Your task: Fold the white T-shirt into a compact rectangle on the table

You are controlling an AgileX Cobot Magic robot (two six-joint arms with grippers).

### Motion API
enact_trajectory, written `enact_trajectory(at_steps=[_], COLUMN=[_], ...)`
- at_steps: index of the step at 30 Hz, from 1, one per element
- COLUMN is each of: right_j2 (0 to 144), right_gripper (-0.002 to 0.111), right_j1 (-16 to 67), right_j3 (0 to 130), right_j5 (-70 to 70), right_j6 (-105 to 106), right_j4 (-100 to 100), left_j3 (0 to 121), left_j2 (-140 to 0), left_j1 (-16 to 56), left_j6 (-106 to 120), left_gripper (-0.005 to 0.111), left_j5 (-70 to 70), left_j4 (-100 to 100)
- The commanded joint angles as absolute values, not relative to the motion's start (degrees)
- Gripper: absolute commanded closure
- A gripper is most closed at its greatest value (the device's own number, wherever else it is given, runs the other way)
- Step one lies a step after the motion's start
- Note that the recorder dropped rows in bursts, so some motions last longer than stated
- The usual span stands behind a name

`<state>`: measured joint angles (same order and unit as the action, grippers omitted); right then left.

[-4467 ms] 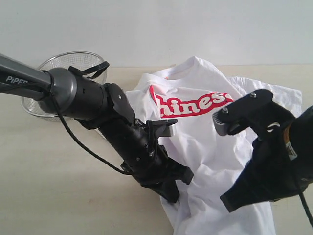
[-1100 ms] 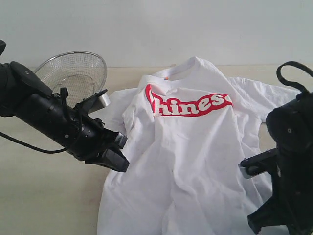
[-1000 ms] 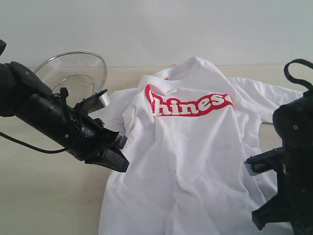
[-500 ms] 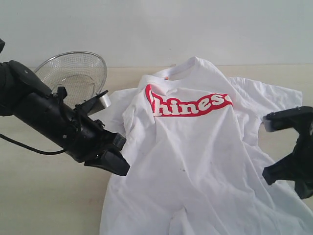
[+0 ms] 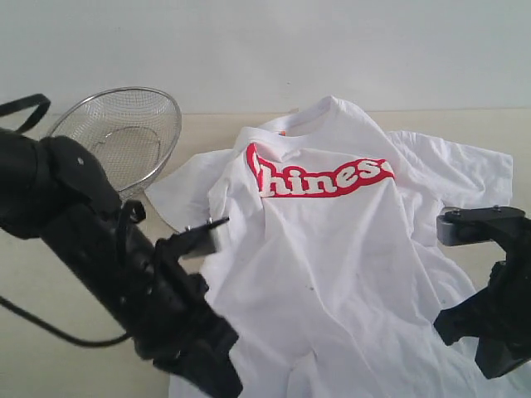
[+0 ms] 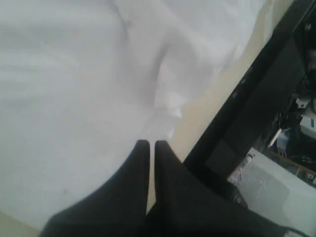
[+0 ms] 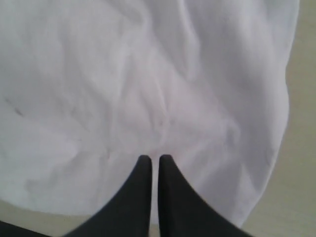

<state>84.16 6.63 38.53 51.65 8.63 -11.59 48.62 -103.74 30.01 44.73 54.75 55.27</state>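
Both clenched. Left end effector (image 6: pixel 148 144) tips sit at T-shirt (image 5: pixel 332 249) edge, right end effector (image 7: pixel 151 158) over wrinkled cloth near hem. Whether either pinches cloth: cannot tell.

white T-shirt (image 5: pixel 332 249): soft woven cloth, matt, lying in wrinkles and creases from where I'm standing
red lettering (image 5: pixel 319 176): looking like a smooth print, flatter than the cloth around it (any sheen is hard to make out)
table (image 5: pixel 207 133): pale wood-look top, showing a smooth matt face
mesh bowl (image 5: pixel 124 133): fine steel wire, its polished rim glinting
left gripper (image 6: pixel 148 144): reading as matt black plastic
right gripper (image 7: pixel 150 158): showing the same dull, smooth black
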Motion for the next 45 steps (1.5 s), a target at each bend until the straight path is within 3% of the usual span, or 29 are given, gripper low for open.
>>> enact_trajectory(at_steps=[1,16,28,45], right_j2=[84.1,92.6,94.4,92.0], right_gripper=[0.108,0.108,0.108,0.108], right_j1=[6.4,6.4,6.2,6.2], right_j3=[38.0,35.8,35.8,37.6], right_j5=[51.0,47.1,49.6,47.9], right_j6=[9.3,10.6,-5.3,-6.7], right_j4=[-11.9,-14.1,4.2,5.4], left_j3=[42.5,37.2,34.3,30.5], left_j2=[-101.6,-107.4,-107.3,-102.0], left_j1=[32.6,33.2,32.9,18.1], left_j6=[43.4,43.2,43.2,43.2], left_gripper=[0.102,0.102,0.102,0.102], left_j5=[51.8,39.4,37.0,35.2], left_j4=[54.6,54.3,54.1,50.6])
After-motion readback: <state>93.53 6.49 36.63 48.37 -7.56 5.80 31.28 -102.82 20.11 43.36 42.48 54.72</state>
